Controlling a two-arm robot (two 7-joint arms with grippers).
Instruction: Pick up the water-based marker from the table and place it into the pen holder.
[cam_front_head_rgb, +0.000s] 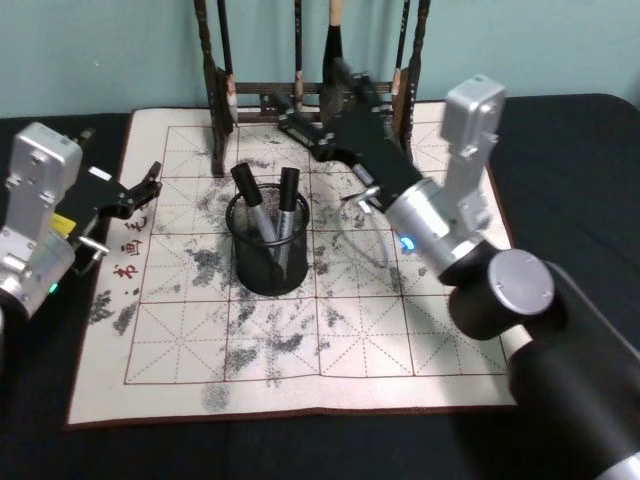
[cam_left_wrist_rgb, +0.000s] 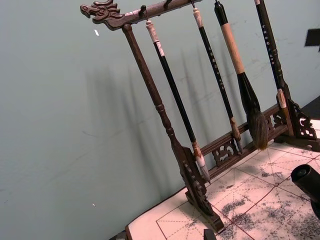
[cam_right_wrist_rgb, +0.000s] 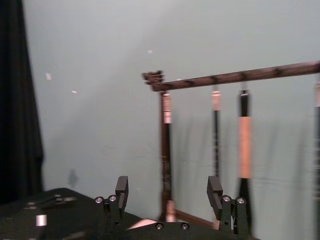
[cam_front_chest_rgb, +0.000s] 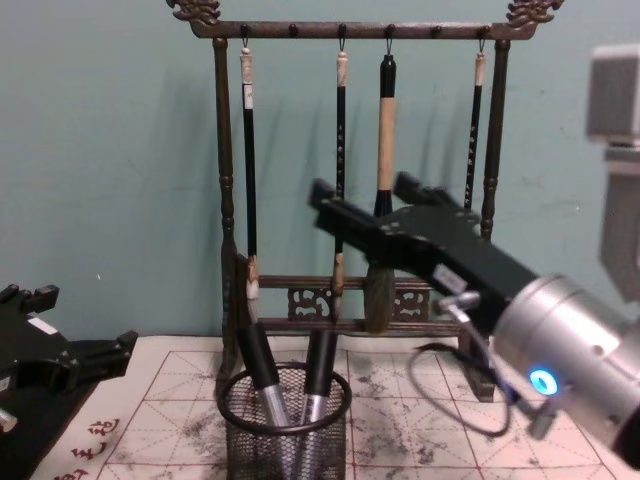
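Two markers (cam_front_head_rgb: 262, 213) are standing in the pen holder (cam_front_head_rgb: 268, 262) on the mat. The right claw (cam_front_head_rgb: 315, 112) is hanging spread and empty behind it; the left claw (cam_front_head_rgb: 150, 180) is idling at the mat's left edge, grip unclear.

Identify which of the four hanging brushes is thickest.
The third brush from the left in the chest view: tan handle, big dark bushy tip; the other three are slim.

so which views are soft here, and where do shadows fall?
Right wrist view: brush rack smeared, the open right pincer sharper. Head view: right pincer blurred. Left wrist view: crisp, brush shadows falling on the wall. Chest view: pen holder sharp.
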